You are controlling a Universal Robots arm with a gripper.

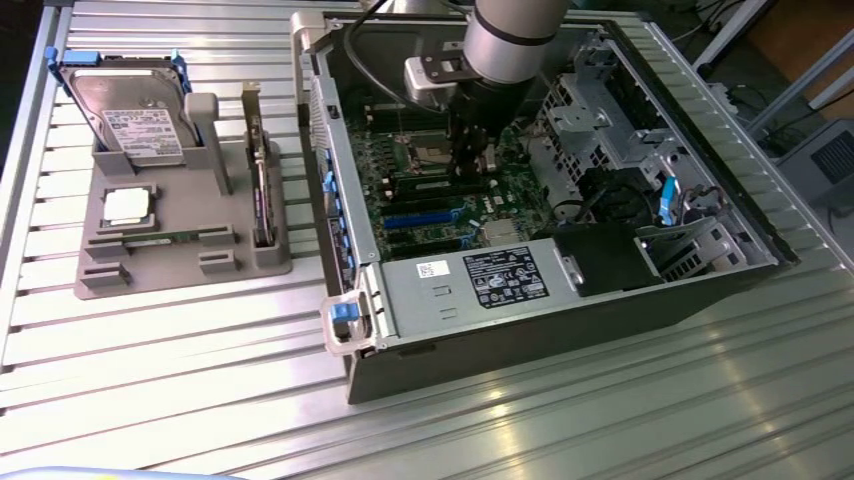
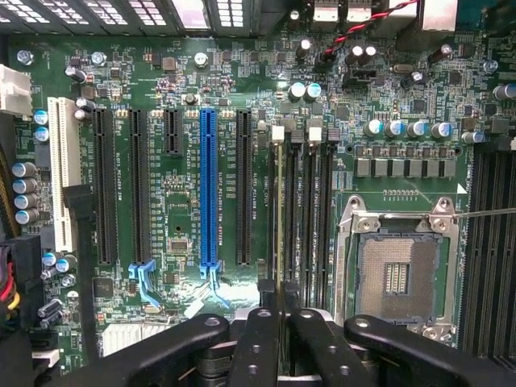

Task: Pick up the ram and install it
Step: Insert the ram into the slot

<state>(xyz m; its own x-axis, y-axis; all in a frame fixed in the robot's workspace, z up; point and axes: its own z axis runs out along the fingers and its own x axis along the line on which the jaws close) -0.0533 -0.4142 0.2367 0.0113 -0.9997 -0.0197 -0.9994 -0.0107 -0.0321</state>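
The gripper point(image 2: 278, 322) stands inside the open computer case point(image 1: 400, 300), low over the motherboard point(image 2: 185, 234), beside the empty processor socket point(image 2: 397, 278). In the wrist view its two black fingers point(image 2: 256, 339) are drawn close together and pinch the ram point(image 2: 279, 218), which is seen edge-on as a thin line running from between the fingertips along the memory slots point(image 2: 310, 210). The ram stands upright on its long edge, over or in the slot farthest from the processor socket; whether it is seated cannot be told. The white latch point(image 2: 278, 133) at the far end of that slot is near the stick's end; its position, latched or not, is unclear.

Handling judgement: the ram is a light, stiff, thin board, and brittle if bent or twisted. Its faces carry small chips, and its lower edge carries the contacts, so the sound hold is across the two flat faces near the upper edge, as the fingers appear to have it now. Because the grip sits toward one end, the stick may tilt along its length under pressure, so even downward force matters.

On the table point(image 1: 200, 400) beside the computer case, a grey holder point(image 1: 174, 250) carries a hard drive point(image 1: 127, 110), a square processor chip point(image 1: 127, 205) and an upright card point(image 1: 260, 195)
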